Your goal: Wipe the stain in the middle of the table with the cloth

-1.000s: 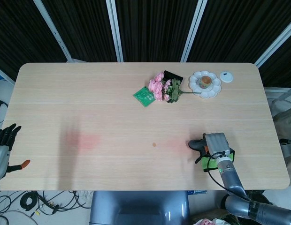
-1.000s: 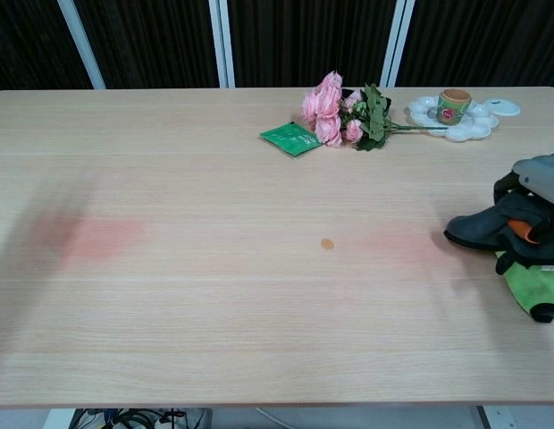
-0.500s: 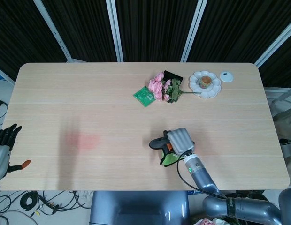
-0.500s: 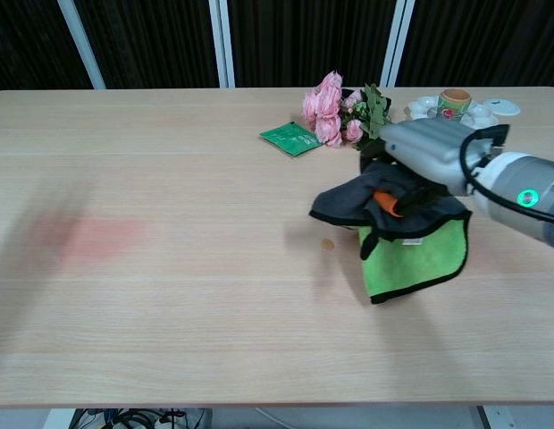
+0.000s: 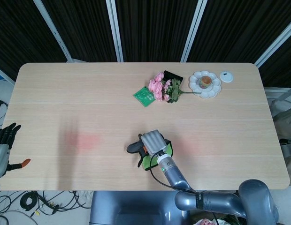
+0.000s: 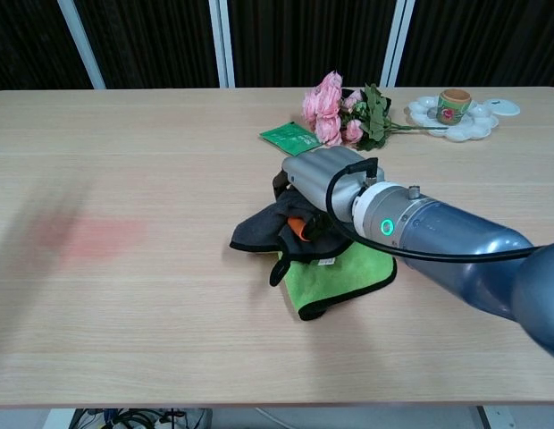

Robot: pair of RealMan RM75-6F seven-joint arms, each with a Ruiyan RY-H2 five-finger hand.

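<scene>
Pale wood-grain table carries, along its far edge, pink flowers beside a flat green packet, then a scalloped white dish with a small cup, all well apart from the work area, and we note nothing blocking it. Right hand is at the table's middle, nearly closed, gripping the soft green cloth, which covers the stain, so we cannot see it. Left hand hangs off the near left edge, fingers apart, holding nothing.

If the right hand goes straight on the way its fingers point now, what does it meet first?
The right hand, holding the cloth, points toward the robot's left. That way looks free; only bare table and a faint pink patch lie there.
</scene>
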